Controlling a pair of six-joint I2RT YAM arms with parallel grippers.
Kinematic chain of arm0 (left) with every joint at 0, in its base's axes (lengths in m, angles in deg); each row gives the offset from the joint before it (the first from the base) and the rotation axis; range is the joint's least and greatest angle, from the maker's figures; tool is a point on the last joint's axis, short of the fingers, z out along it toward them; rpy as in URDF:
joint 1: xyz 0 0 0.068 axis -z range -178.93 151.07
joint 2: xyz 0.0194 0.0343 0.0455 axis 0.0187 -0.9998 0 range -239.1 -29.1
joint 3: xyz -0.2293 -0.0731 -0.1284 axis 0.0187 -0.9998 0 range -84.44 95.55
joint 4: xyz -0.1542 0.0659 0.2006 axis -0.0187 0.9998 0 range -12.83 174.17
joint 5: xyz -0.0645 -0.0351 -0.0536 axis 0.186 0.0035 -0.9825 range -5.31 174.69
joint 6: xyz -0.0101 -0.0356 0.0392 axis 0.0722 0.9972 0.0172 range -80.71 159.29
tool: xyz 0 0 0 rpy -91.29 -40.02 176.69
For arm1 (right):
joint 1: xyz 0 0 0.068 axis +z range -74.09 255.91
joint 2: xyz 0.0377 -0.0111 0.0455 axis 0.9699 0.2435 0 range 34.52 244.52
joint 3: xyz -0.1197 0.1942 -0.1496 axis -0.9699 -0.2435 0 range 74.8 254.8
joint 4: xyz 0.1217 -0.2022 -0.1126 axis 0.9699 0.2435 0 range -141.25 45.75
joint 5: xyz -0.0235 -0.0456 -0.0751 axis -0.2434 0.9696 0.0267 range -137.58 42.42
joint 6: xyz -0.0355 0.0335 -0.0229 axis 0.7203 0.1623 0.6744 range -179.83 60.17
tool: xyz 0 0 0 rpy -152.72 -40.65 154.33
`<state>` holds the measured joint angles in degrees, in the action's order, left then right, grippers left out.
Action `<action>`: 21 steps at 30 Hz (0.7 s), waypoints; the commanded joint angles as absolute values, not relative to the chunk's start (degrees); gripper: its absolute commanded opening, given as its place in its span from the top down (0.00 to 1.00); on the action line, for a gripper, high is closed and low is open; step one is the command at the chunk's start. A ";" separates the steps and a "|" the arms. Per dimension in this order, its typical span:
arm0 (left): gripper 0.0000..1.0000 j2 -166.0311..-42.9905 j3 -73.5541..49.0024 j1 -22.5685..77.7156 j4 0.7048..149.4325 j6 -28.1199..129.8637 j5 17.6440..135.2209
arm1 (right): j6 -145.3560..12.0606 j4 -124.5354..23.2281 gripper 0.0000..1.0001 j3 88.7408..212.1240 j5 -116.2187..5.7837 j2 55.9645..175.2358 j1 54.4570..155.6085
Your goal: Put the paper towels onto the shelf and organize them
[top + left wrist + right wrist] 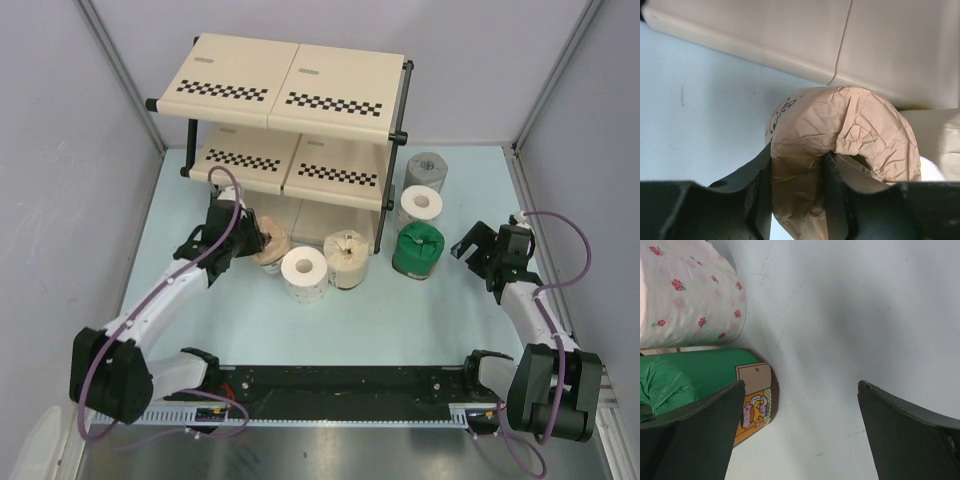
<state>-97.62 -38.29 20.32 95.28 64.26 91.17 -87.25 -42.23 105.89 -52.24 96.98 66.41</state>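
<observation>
The shelf (290, 100) stands at the back of the table, its beige bottom panel (880, 45) filling the top of the left wrist view. My left gripper (254, 238) (797, 195) is shut on the wall of a tan paper towel roll (272, 245) (840, 130). One finger is outside the roll and the other is inside its centre hole. A white roll (304, 272) and a second tan roll (347, 258) sit beside it. To the right stand a grey roll (428, 170), a white flowered roll (421, 205) (685, 295) and a green roll (418, 248) (685, 375). My right gripper (482, 255) (800, 430) stands open just right of the green roll, holding nothing.
Grey side walls (70, 200) close in the pale blue table (400, 320) on the left and right. A black rail (340, 385) with the arm bases runs along the near edge. The shelf's black posts (388, 190) stand close to the rolls.
</observation>
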 commanded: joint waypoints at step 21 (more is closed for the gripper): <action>0.58 -87.89 -9.83 20.67 97.22 65.05 101.04 | -88.22 -43.95 0.02 107.32 -54.52 98.68 66.50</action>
<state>-84.30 -14.84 20.41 102.10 65.71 98.63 -87.34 -42.58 105.89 -53.69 98.55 66.41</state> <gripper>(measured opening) 0.420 0.988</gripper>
